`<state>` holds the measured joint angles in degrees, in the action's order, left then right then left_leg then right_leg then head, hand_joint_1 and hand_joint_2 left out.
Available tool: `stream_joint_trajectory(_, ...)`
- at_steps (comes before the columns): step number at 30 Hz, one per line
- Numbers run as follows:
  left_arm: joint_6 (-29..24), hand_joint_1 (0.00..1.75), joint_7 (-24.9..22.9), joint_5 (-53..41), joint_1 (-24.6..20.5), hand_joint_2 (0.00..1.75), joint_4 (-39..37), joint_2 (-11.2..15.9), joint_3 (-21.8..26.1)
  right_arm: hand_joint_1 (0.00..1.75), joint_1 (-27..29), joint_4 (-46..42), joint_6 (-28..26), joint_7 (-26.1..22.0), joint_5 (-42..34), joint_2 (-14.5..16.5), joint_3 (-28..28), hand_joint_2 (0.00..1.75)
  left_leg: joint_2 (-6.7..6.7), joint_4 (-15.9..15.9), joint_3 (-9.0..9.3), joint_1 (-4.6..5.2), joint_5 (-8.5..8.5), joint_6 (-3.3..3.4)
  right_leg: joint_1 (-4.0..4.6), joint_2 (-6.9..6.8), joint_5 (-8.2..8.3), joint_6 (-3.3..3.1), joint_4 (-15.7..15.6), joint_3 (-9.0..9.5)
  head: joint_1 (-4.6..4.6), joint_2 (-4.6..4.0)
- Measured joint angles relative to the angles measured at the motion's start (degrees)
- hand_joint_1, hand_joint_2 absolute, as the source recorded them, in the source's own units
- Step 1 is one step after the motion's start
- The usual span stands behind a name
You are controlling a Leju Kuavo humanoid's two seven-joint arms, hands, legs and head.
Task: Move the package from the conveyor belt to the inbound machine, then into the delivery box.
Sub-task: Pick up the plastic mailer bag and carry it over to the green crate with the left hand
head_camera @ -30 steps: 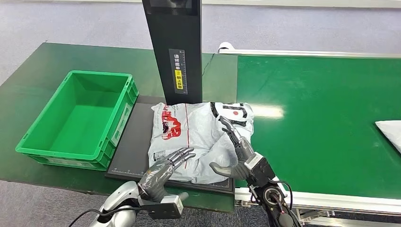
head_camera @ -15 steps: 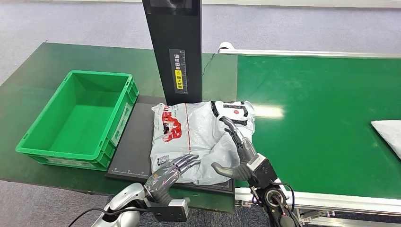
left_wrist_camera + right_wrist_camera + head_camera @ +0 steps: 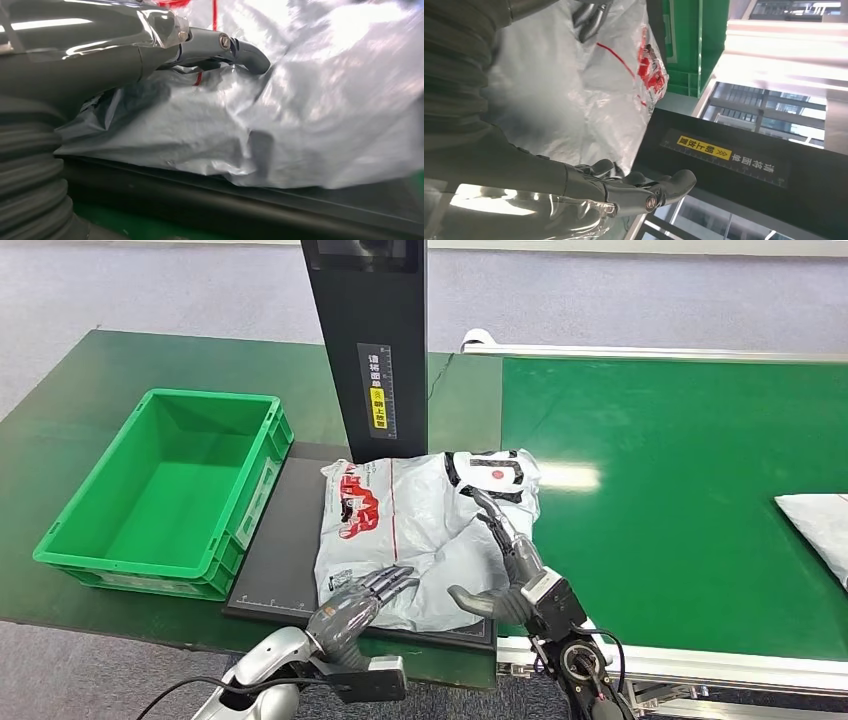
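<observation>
In the head view, the package (image 3: 420, 530), a crumpled white plastic mailer bag with red and black print, lies on the dark flat plate (image 3: 290, 540) of the inbound machine, just in front of its black upright column (image 3: 372, 340). The right edge of the bag reaches toward the green conveyor belt (image 3: 680, 490). The left hand (image 3: 360, 602) lies at the near edge of the bag with its fingers stretched out on the plastic; it grips nothing. The right hand (image 3: 505, 565) is at the near right corner of the bag, fingers extended along the plastic and the thumb spread to the side, also holding nothing. The green delivery box (image 3: 170, 490) stands to the left of the plate, on the dark green table (image 3: 60, 390). A second white package (image 3: 820, 525) lies on the belt at the far right edge.

In the left wrist view, the left hand (image 3: 150, 45) rests on the silver-white bag (image 3: 300, 110), a fingertip touching the wrinkled plastic above the black plate (image 3: 250, 210).

In the right wrist view, the right hand (image 3: 614, 190) has its fingers straight and apart, beside the bag (image 3: 574, 90), with the column's yellow label (image 3: 704, 146) and the green box (image 3: 694, 45) beyond.
</observation>
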<state>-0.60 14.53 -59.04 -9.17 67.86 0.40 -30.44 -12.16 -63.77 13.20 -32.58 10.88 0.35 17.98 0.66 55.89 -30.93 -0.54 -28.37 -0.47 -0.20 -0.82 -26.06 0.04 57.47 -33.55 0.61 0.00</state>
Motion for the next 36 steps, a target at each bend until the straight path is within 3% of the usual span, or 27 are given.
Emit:
stream_joint_trajectory(1,-0.67,0.0,-2.05,-1.36,-0.07,1.75,-0.26,-0.09,0.07,0.0,0.37,-0.27,0.0,0.07,0.35,0.14,-0.21,1.75,0.0,0.0,0.0,0.0,0.0,0.0,0.0,0.0,0.0,0.0,0.0,0.0,0.01,0.0)
stream_joint_trajectory(2,-1.33,0.33,-4.16,-2.69,-0.12,1.75,-0.47,-0.22,0.27,0.0,0.72,-0.54,0.01,0.15,0.67,0.28,-0.42,1.75,0.01,0.0,0.0,0.0,0.0,0.0,0.0,0.0,0.0,0.0,0.0,0.0,0.01,0.0)
stream_joint_trajectory(5,-3.18,1.63,-9.32,-5.02,-0.02,1.75,-0.99,-0.94,1.6,0.0,1.57,-1.19,0.22,0.52,1.46,0.78,-1.04,1.75,0.02,-0.01,0.01,0.0,0.0,0.0,0.0,0.01,0.0,0.0,0.0,0.01,0.01,0.0)
stream_joint_trajectory(6,-3.77,1.73,-10.1,-4.93,0.26,1.75,-1.09,-1.25,2.2,0.0,1.76,-1.33,0.34,0.67,1.63,0.95,-1.17,1.75,0.02,-0.01,0.01,0.0,0.0,0.0,0.0,0.02,0.0,0.0,0.0,0.02,0.01,0.0)
stream_joint_trajectory(10,-7.47,1.75,-9.2,-2.07,2.08,1.75,-0.92,-2.44,4.98,0.0,1.97,-1.61,1.02,1.01,1.58,1.4,-1.5,1.75,0.09,-0.01,0.01,0.0,0.02,-0.01,0.01,0.06,0.09,-0.09,0.0,-0.01,-0.02,0.0)
stream_joint_trajectory(14,-15.19,1.75,-6.6,2.72,3.02,1.75,0.87,-3.09,9.39,0.0,1.97,-1.66,2.62,1.01,0.22,1.51,-1.74,1.75,0.15,-0.02,-0.05,-0.01,0.2,-0.02,0.01,0.15,0.29,-0.09,0.0,-0.07,0.01,0.0)
stream_joint_trajectory(21,-18.29,1.75,-3.43,5.54,3.18,1.75,3.48,-3.72,13.51,0.0,1.7,-1.64,3.12,0.43,-0.67,1.78,-1.79,1.75,0.05,-0.02,-0.06,-0.01,0.37,-0.05,0.01,0.1,0.39,-0.09,0.02,-0.06,0.0,0.0)
stream_joint_trajectory(33,-36.77,1.75,18.63,12.94,5.24,1.75,14.78,-3.37,13.85,0.0,-0.85,-0.16,3.68,-0.02,-2.13,1.93,-1.57,1.75,0.04,-0.02,-0.26,0.0,0.31,-0.02,0.0,0.09,0.37,-0.07,0.01,-0.26,0.01,0.0)
stream_joint_trajectory(36,-38.94,1.75,23.45,11.91,5.43,1.75,18.22,-3.78,13.88,0.0,-1.63,0.74,3.39,-0.03,-2.29,2.07,-1.34,1.75,0.04,-0.02,-0.27,0.0,0.31,-0.02,0.01,0.09,0.37,-0.07,0.01,-0.25,0.01,0.0)
